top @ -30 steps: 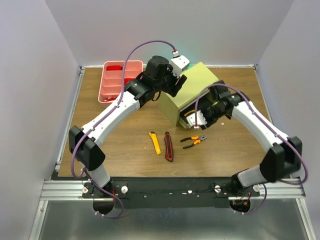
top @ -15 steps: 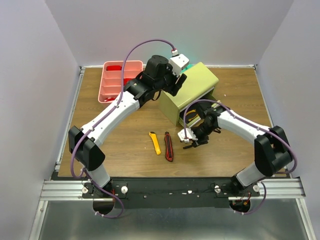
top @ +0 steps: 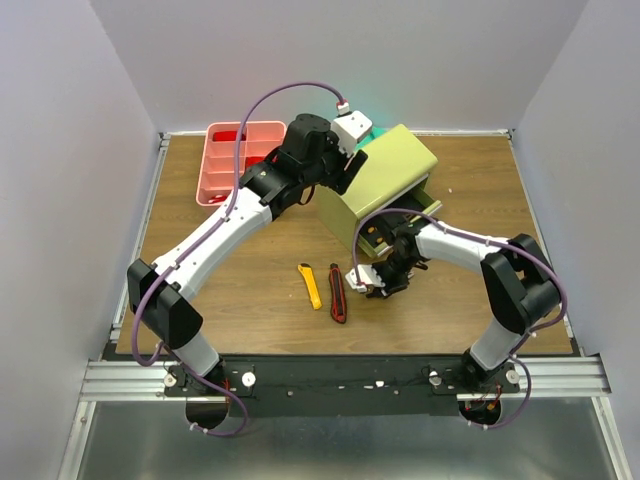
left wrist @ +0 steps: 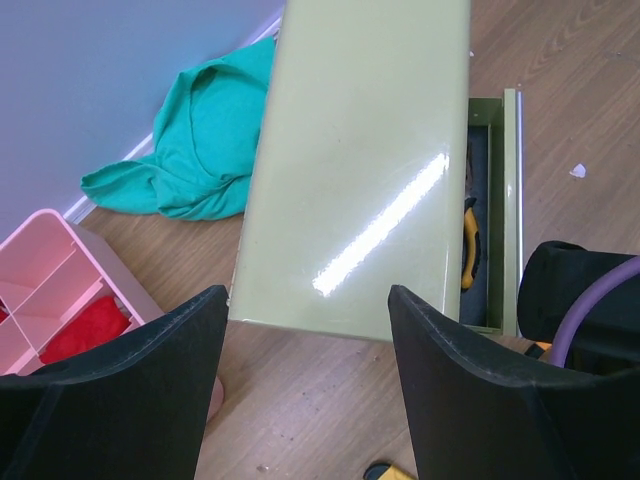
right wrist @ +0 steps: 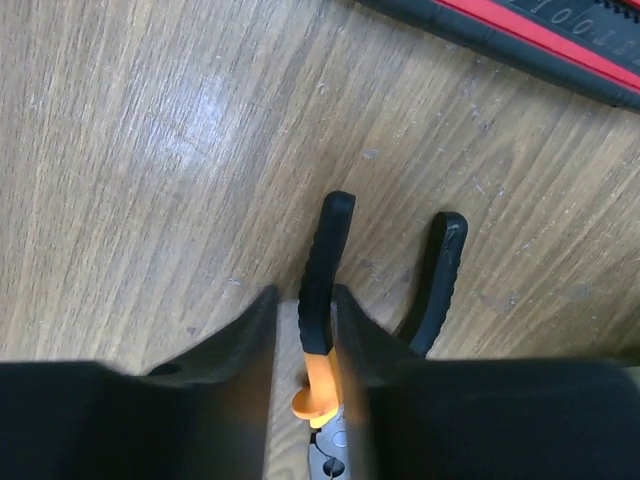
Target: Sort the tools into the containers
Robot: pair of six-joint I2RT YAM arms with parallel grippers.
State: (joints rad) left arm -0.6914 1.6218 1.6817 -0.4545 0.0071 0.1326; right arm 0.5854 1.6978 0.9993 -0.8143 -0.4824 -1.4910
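Pinching curved black-orange pliers [right wrist: 318,285] between the right arm's matte fingers [right wrist: 225,350]

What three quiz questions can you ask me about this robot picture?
1. True or false: the chest has its drawer open.
2. What is the right gripper closed on? A) a spoon B) pliers C) a ball
3. Fill in: ___ knives lie on the table.
Key: 1 true; 2 B; 3 two.
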